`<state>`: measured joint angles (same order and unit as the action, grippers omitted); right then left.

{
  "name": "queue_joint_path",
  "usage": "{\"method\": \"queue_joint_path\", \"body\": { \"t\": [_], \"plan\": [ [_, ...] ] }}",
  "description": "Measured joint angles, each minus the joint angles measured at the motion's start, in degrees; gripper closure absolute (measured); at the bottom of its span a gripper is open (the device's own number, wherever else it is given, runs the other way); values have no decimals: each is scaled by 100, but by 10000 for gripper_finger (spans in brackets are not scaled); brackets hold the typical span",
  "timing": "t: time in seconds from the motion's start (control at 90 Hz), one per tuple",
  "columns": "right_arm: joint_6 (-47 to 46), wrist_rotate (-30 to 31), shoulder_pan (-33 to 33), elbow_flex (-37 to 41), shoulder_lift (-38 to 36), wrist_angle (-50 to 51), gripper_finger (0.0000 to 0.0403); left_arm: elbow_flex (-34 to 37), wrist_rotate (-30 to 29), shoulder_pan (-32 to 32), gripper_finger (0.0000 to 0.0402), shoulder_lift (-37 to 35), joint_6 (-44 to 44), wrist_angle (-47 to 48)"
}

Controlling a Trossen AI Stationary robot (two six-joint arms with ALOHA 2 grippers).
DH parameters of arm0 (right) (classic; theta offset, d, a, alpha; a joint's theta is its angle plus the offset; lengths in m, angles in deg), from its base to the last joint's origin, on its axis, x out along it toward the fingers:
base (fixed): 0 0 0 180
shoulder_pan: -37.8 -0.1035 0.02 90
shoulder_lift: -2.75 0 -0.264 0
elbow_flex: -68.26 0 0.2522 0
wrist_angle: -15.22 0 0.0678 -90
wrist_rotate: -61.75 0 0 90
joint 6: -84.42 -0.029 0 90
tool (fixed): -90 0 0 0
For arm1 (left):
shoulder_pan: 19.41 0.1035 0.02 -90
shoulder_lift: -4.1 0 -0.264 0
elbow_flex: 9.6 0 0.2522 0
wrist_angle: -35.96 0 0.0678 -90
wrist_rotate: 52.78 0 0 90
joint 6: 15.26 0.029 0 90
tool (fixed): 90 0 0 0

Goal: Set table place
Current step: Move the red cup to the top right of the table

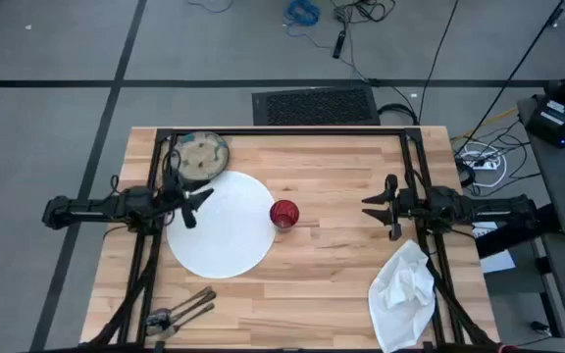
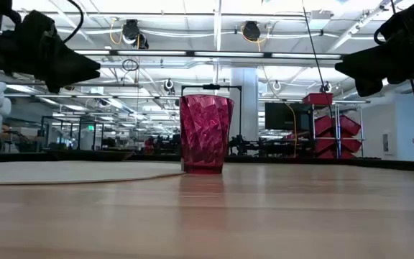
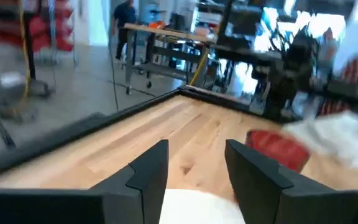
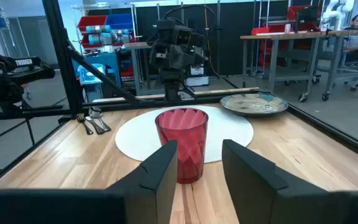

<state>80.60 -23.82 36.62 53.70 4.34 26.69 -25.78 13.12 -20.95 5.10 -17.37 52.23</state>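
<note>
Overhead, both grippers hang above the table (image 1: pixel 332 265) with nothing in them. The left gripper (image 1: pixel 196 204) has its fingers spread apart and sits over the left edge of the white placemat (image 1: pixel 229 230), its arm reaching in level from the left side. The right gripper (image 1: pixel 376 204) is likewise spread, empty, with its arm stretched in from the right. Between the two stands the red cup (image 1: pixel 283 214), upright, just beside the placemat's right rim and nearer the placemat than the right gripper. At the far-left corner the speckled plate (image 1: pixel 200 155) touches the placemat's far rim. Cutlery (image 1: pixel 179 312) lies at the near-left corner; the crumpled napkin (image 1: pixel 403 294) lies near-right.
</note>
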Motion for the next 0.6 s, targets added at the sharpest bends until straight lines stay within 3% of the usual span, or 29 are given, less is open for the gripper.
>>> {"method": "queue_joint_path", "body": {
  "t": [0.122, 0.3, 0.4, 0.6],
  "plan": [
    [-74, -1, -1, 0, -2, -231, 289, -2, 0, 0, 256, 2, 422, 0],
    [-1031, 20, -3, 0, 1, -352, 289, -3, -4, 0, 256, 2, 409, -5],
    [-1036, 473, 6, 0, 0, -478, 289, -4, -24, 0, 256, 4, 407, -119],
    [-841, 955, 8, 0, -2, -1855, 289, -9, -35, 0, 256, 2, 396, -1109]
  ]
}}
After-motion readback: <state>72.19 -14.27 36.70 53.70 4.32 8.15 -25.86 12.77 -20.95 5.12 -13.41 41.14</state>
